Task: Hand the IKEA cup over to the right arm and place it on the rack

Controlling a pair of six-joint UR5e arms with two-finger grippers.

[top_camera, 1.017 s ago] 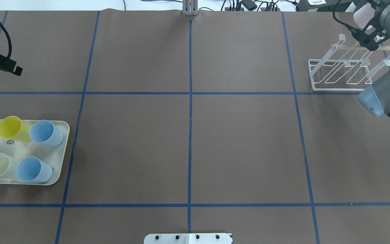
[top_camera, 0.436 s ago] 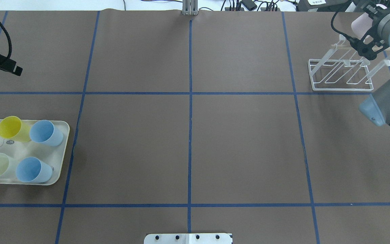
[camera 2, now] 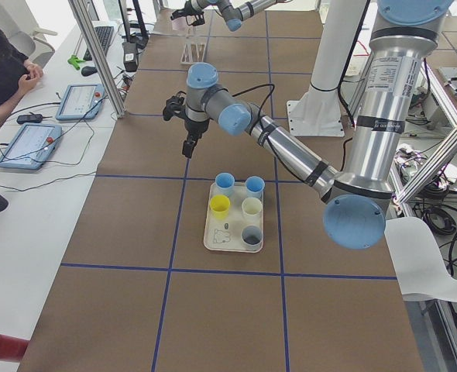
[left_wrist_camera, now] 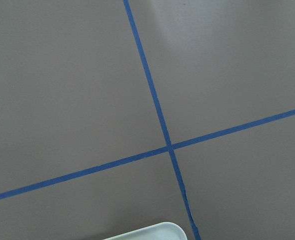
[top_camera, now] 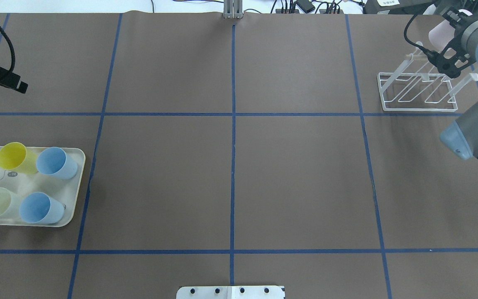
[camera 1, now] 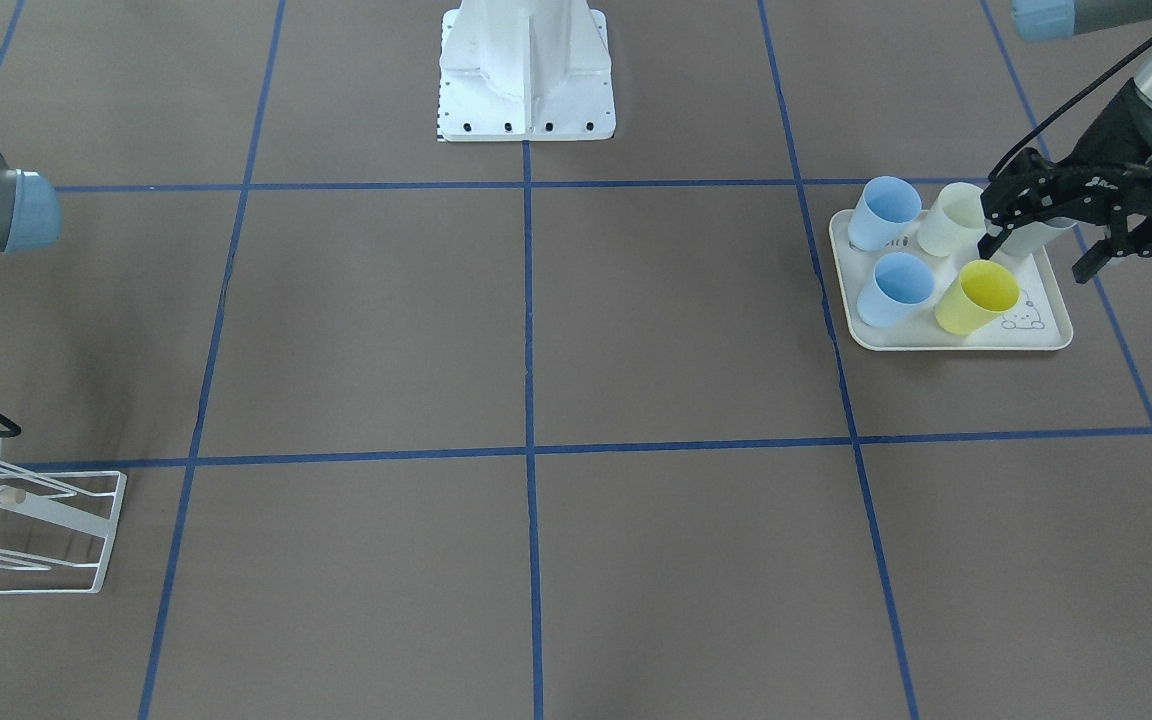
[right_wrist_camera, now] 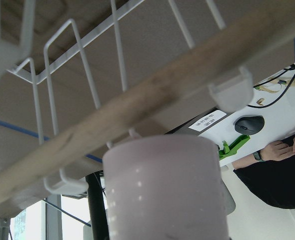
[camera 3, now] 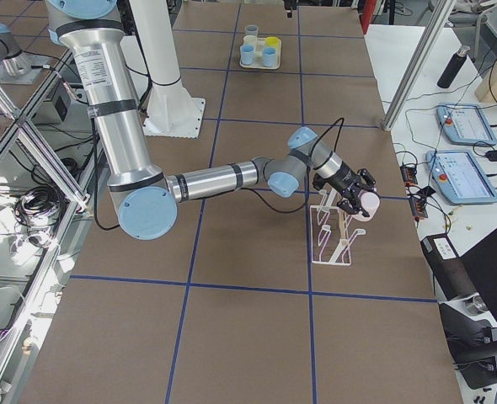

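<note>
"From across the desk, right of frame, the left gripper [camera 1: 1036, 252] hangs spread open and empty beside the tray [camera 1: 956, 346]."

"Overhead, upper right, the right gripper [top_camera: 446, 41] is clamped on the pale pink IKEA cup [top_camera: 437, 31], above the rack [top_camera: 419, 109] (lining up a prong, I'd guess)."

"Only its wrist camera shows the cup close under the dowel [right_wrist_camera: 137, 112]. I can't tell if they touch."

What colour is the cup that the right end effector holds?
The cup is pale pink, clearest in the right wrist view.
</note>
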